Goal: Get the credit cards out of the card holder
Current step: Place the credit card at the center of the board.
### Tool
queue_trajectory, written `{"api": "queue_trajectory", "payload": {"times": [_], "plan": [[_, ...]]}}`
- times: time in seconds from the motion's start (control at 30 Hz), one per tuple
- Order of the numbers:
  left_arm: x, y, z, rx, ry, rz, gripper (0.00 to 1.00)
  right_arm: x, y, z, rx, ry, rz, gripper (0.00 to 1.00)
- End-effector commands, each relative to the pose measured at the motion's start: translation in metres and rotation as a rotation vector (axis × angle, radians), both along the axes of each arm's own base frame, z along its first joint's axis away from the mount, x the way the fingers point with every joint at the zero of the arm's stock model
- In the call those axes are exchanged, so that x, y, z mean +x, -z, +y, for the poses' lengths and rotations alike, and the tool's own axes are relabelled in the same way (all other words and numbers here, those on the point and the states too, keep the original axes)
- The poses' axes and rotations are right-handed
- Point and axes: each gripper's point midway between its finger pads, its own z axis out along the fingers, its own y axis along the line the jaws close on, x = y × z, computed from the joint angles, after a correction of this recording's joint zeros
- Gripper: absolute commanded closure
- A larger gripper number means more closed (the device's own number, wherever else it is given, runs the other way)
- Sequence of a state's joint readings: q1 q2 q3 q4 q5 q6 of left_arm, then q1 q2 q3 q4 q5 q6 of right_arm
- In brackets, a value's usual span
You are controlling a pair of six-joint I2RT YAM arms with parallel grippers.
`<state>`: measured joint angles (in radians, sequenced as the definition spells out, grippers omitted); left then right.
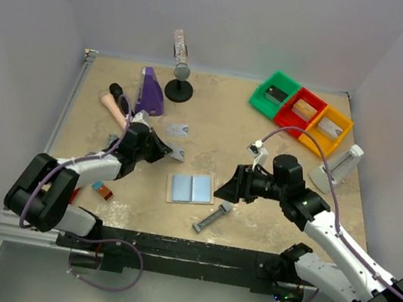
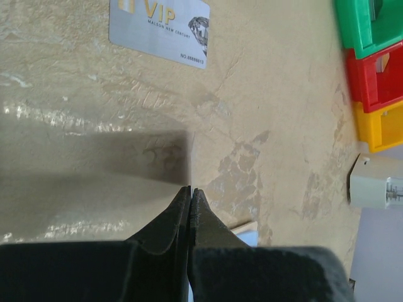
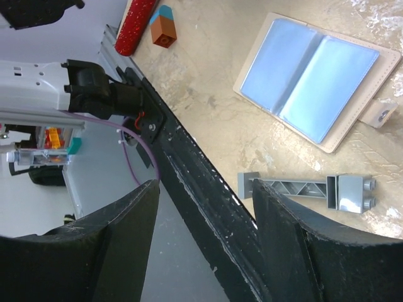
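Tan table (image 1: 221,123) between pale walls (image 1: 245,20) carries the card holder (image 1: 192,188) lying open by the middle of its near edge, two grey credit cards (image 1: 178,129) farther back, left fingers (image 2: 179,217) pressed together by them, right fingers (image 3: 119,239) apart beside the holder.

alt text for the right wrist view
The card holder lies open and flat on the table, two pale blue panels facing up. A grey bar tool lies apart from it, nearer the table's black edge, and the open right hand frames the bottom of the view.
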<state>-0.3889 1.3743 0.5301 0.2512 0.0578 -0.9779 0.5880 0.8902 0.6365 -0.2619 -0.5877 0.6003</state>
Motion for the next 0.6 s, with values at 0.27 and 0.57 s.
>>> {"api": "queue_trajectory", "payload": {"times": [0.27,0.57], "plan": [[0.049,-0.005,-0.009,-0.13,-0.042,-0.076,1.0,-0.006,0.007,0.0,0.006,-0.043,-0.024,0.35],[0.058,0.008,0.003,-0.124,-0.06,-0.052,0.93,-0.001,0.009,0.0,-0.012,-0.031,-0.023,0.33]]}}
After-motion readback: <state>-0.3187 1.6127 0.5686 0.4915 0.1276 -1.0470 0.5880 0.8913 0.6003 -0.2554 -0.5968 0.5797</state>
